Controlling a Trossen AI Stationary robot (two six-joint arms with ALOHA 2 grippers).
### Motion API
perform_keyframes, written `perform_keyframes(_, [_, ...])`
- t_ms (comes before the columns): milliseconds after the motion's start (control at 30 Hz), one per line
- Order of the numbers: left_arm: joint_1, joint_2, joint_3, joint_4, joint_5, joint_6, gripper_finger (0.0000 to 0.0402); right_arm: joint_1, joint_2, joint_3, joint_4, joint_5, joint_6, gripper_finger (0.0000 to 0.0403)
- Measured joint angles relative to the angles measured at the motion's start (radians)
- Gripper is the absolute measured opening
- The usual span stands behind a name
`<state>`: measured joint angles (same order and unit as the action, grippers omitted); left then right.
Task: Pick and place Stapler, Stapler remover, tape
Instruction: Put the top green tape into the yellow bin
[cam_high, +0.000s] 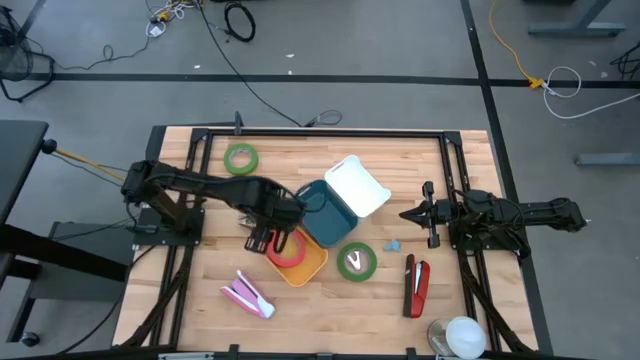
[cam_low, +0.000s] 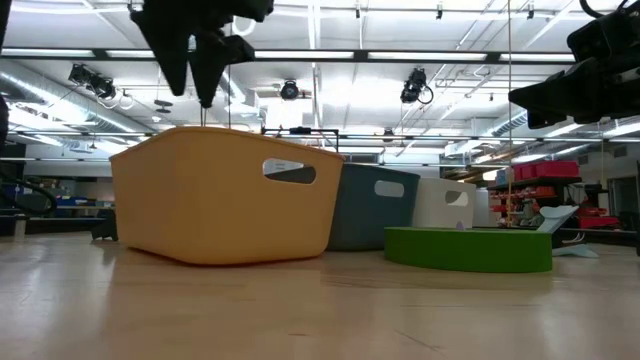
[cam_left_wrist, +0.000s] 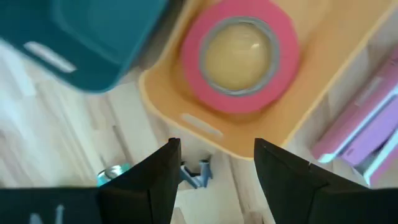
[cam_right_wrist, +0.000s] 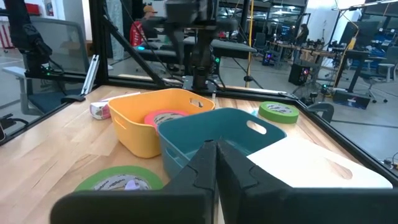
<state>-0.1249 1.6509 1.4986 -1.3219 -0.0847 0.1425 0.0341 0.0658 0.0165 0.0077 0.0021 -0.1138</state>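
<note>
tape — the red roll (cam_high: 288, 251) lies flat in the orange bin (cam_high: 309, 266), which sits just below the tabletop's (cam_high: 200, 300) centre, touching the teal bin (cam_high: 325, 215) at its 1 o'clock. the left pincer (cam_high: 268, 238) hangs over the orange bin's 10 o'clock rim, fingers parted with nothing between them; the left wrist view shows the roll (cam_left_wrist: 239, 56) resting on the bin floor, clear of both fingers (cam_left_wrist: 152, 180). my read is that the drop is done and the step in hand is pulling away cleanly: lift straight up before swinging, so no finger catches the rim and drags the bin.

two green rolls remain out — one (cam_high: 357, 261) at the orange bin's 3 o'clock, one (cam_high: 240, 158) near the tabletop's 11 o'clock. the pink stapler (cam_high: 247, 294) lies at the bin's 8 o'clock, the red stapler (cam_high: 417, 285) toward 4 o'clock, and the small blue staple remover (cam_high: 393, 244) just beside the nearer green roll. the right pincer (cam_high: 408, 213) waits clenched and empty at the tabletop's 3 o'clock.
</note>
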Motion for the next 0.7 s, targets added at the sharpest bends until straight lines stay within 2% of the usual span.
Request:
perform_keyframes(167, [0.072,-0.015,-0.016,0.019,-0.001,-0.005,0.0202,0.000,0.000,0.000,0.000,0.000,0.000,0.0013])
perform_keyframes(433, [0.171,-0.026,-0.178,0.133,-0.001,-0.043,0.0202,0.000,0.000,0.000,0.000,0.000,0.000,0.0013])
perform_keyframes(700, [0.234,-0.032,-0.239,0.163,0.001,-0.055,0.0202,0.000,0.000,0.000,0.000,0.000,0.000,0.0013])
